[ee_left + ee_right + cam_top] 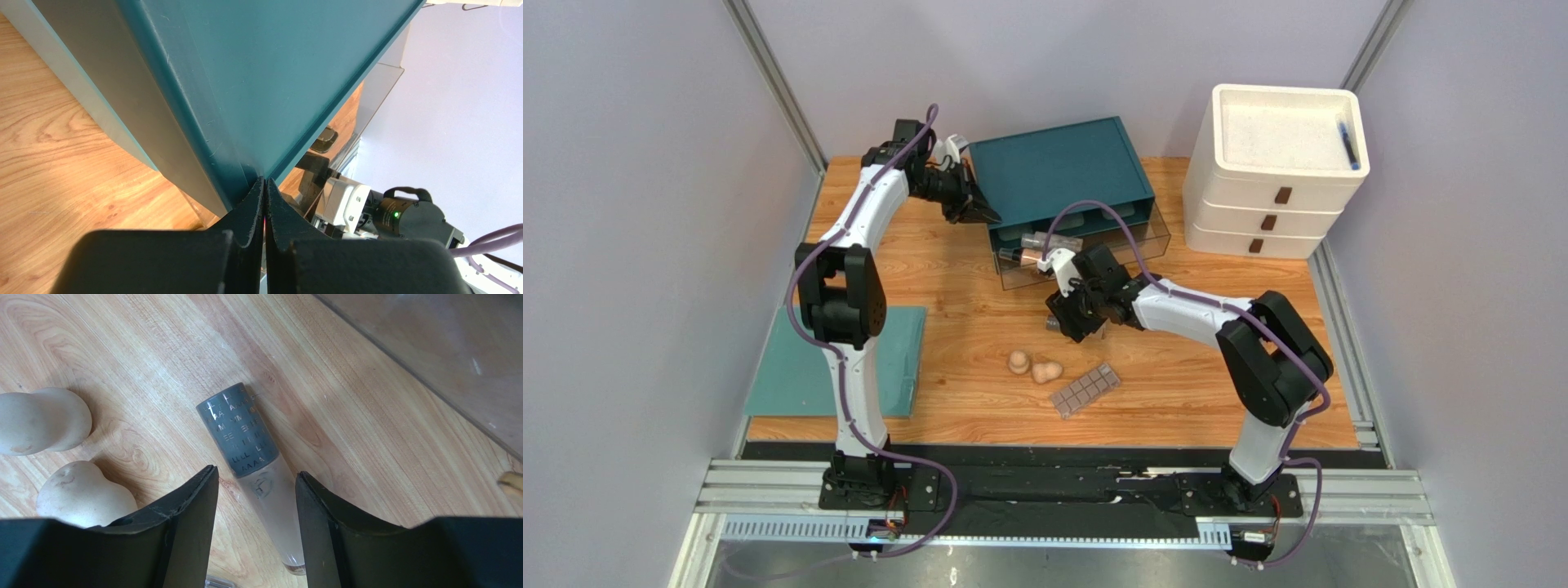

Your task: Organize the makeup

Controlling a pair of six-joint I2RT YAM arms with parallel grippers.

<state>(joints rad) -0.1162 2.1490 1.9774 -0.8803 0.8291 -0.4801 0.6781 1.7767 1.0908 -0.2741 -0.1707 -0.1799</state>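
1. Near zone. The flat palette (1086, 391) of brownish squares lies on the desk (952, 306), closest to the arm bases. Just beyond it and to its left, two beige egg-shaped sponges (1019, 363) (1047, 371) lie side by side. A teal mat (844, 361) overhangs the left edge of the desk.

2. Middle zone. The right arm (1192, 312) reaches down over the desk centre. The right jaws are spread and straddle the clear cylindrical bottle (242, 432), which lies flat on the wood with its grey cap pointing away from the wrist. Wood shows between the bottle and one finger; contact on the other side cannot be confirmed. The sponges sit near the bottle.

3. Far zone. A clear drawer (1100, 239) projects from the teal organizer (1063, 165) and holds small brownish tubes (1024, 254). The left arm (873, 202) reaches to the organizer's left corner. The left jaws are pressed together, tips at its upper front-left corner. To the right stands a white drawer unit (1259, 202) with a blue pen (1349, 141) in its top tray.
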